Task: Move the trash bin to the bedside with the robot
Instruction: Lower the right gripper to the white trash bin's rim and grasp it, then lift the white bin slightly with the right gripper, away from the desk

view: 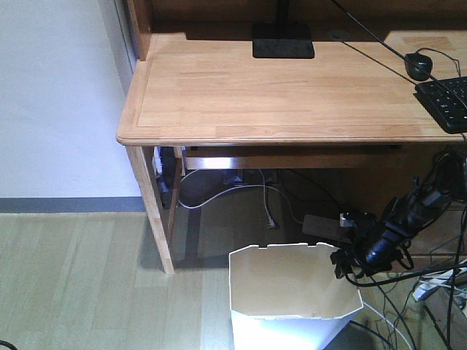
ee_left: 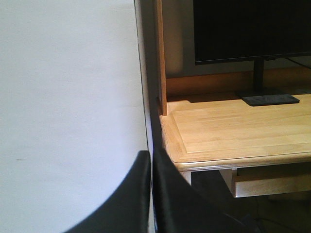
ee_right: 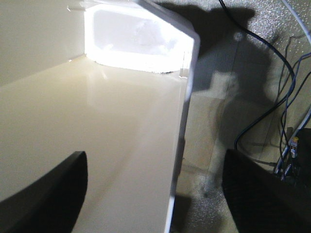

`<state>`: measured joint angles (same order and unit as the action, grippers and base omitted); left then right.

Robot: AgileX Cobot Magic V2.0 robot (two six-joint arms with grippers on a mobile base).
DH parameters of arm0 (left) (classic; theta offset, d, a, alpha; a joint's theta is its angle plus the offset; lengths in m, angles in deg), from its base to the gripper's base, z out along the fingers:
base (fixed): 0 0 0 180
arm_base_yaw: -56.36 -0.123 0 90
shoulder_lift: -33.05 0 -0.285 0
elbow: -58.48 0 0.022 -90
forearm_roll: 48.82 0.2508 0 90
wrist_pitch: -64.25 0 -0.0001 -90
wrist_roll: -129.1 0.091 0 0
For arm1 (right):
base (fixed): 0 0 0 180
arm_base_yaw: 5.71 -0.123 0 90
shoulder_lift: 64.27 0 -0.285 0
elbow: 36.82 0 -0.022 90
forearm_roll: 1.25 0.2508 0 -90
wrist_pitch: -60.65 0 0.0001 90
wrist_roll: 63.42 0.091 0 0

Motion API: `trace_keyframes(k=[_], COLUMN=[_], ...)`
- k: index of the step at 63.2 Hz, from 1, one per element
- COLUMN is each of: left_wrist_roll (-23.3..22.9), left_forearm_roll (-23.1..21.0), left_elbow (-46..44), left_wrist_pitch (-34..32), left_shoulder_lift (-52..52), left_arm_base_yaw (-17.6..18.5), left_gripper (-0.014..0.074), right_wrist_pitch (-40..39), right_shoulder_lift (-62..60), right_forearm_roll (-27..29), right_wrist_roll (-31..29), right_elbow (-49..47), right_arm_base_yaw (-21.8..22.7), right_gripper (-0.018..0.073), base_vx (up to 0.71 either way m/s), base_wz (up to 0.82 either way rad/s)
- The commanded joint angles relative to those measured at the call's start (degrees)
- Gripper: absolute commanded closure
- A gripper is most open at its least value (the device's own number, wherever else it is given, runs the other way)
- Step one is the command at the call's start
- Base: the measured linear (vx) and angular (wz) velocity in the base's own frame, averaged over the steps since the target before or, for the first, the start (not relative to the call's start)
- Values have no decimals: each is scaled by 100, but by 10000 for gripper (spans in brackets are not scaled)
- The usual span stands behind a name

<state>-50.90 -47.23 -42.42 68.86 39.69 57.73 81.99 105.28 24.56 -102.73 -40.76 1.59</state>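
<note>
1. Right gripper (ee_right: 160,204): spread wide astride bin (ee_right: 97,121) wall, one finger inside, one outside.
2. Left gripper (ee_left: 150,194): closed, empty, well away from desk (ee_left: 233,126) corner.
3. Bin: on floor (view: 73,277) just before desk front.

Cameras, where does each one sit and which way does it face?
Front view: high up, looking down on the desk and trash bin; right hand at its rim.
Left wrist: faces wall and desk corner; left hand shut.
Right wrist: looks into the bin, fingers straddling its wall.
Front and right wrist share the bin.
</note>
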Motion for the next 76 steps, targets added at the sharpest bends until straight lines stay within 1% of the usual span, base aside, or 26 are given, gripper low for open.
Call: trace_keyframes(k=[1, 13, 19, 23, 27, 39, 44, 49, 54, 63, 66, 68, 72, 75, 76], left_wrist_roll=[-79, -79, -79, -79, -79, -79, -79, -79, -79, -79, -79, -79, -79, -79, -79], left_forearm_roll=[-59, -59, -59, -59, -59, -59, -59, -59, -59, -59, -59, -59, -59, -59, -59], left_elbow=[70, 70, 70, 70, 70, 70, 70, 70, 70, 70, 70, 70, 70, 70, 70], left_wrist_pitch=[-414, -414, -414, -414, -414, -414, -414, -414, -414, -414, -414, -414, -414, -414, -414], left_shoulder_lift=[-42, -42, -42, -42, -42, -42, -42, -42, -42, -42, -42, -42, -42, -42, -42], left_arm_base_yaw=[-4, -4, -4, -4, -4, -4, -4, -4, -4, -4, -4, -4, -4, -4, -4], left_gripper=[603, 603, 603, 603, 603, 603, 603, 603, 603, 603, 603, 603, 603, 603, 603], right_wrist_pitch=[213, 562, 844, 1037, 1197, 1843, 1829, 1816, 1787, 1642, 1542, 1485, 1447, 1455, 1465], right_shoulder_lift=[11, 607, 831, 991, 1114, 1387, 1345, 1282, 1188, 909, 771, 670, 482, 271, 239], right_forearm_roll=[-283, -475, -467, -467, -462, -422, -384, -235, 101, 1039, 1547, 1751, 2365, 2779, 2912], right_wrist_roll=[215, 499, 657, 802, 857, 970, 943, 791, 423, -418, -798, -998, -1586, -2136, -2209], right_elbow=[-451, -1207, -1573, -1855, -2052, -2600, -2624, -2618, -2571, -2311, -2077, -1959, -1619, -1301, -1255], right_arm_base_yaw=[24, 24, 24, 24, 24, 24, 24, 24, 24, 29, 35, 51, 93, 162, 170], right_gripper=[12, 16, 45, 112, 202, 568, 571, 568, 567, 564, 564, 564, 564, 564, 563], base_vx=[0, 0, 0, 0, 0, 0, 0, 0, 0, 0, 0, 0, 0, 0, 0], base_wz=[0, 0, 0, 0, 0, 0, 0, 0, 0, 0, 0, 0, 0, 0, 0])
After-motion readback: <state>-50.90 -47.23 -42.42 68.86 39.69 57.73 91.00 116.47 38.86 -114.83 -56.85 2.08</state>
